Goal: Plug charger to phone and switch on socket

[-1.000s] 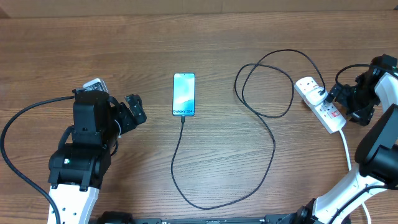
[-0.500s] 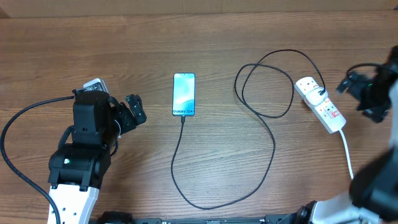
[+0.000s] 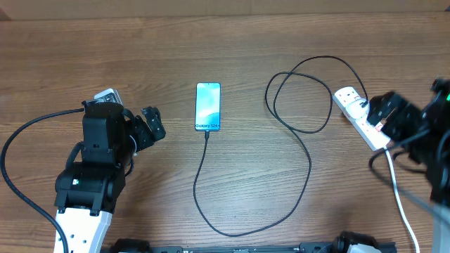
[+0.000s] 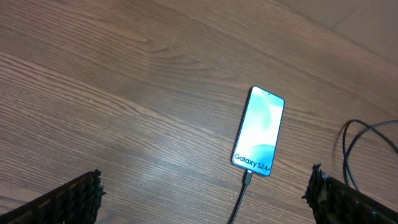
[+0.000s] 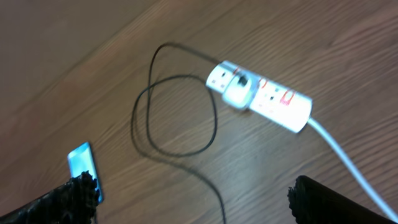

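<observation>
Wood-grain desk [image 3: 246, 42] carries the phone [image 3: 208, 106], face up and lit near its middle, with the charger [image 3: 309, 165] plugged into the phone's lower edge. The black cable loops rightward to the socket [image 3: 355, 112] by the desk's right side. The left gripper [image 3: 150, 125] sits left of the phone, jaws spread and empty. The right gripper [image 5: 193, 199], blurred, hangs beside the socket, jaws likewise spread.

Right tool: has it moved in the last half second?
Yes. The right tool has swung left, from clear of the socket to overlapping its right edge in the overhead view.
</observation>
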{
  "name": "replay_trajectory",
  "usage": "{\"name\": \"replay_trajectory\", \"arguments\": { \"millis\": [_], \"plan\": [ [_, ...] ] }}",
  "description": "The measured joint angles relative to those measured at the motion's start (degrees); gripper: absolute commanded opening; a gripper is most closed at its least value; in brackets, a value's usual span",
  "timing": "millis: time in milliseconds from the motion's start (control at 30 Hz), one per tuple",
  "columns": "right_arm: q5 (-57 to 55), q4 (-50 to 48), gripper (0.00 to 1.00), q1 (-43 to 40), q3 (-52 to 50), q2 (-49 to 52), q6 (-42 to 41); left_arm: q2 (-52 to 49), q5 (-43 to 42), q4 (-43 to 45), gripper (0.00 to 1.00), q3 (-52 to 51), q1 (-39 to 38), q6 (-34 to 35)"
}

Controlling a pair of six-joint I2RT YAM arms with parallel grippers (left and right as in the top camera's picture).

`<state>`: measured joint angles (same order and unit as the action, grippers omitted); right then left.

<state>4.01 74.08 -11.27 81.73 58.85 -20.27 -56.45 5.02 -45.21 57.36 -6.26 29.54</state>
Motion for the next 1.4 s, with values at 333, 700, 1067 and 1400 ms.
{"name": "replay_trajectory", "arguments": {
  "millis": [333,700,1067,1400],
  "plan": [
    [3.17,3.15,1.00,1.25,-1.14,-3.21,-4.61,0.00,0.02,0.02,1.00,0.00,0.00,0.00],
    [2.97,5.03,1.00,1.25,-1.25,-0.52,-3.28,0.00,0.00,0.02,1.00,0.00,0.00,0.00],
    [2.80,-9.14,1.00,4.66,-11.74,-6.82,3.65,0.00,0.02,-0.04,1.00,-0.02,0.00,0.00],
    [2.60,-35.71,1.00,5.88,-40.50,-32.26,5.07,0.00,0.20,0.00,0.99,-0.02,0.00,0.00]
  ]
}}
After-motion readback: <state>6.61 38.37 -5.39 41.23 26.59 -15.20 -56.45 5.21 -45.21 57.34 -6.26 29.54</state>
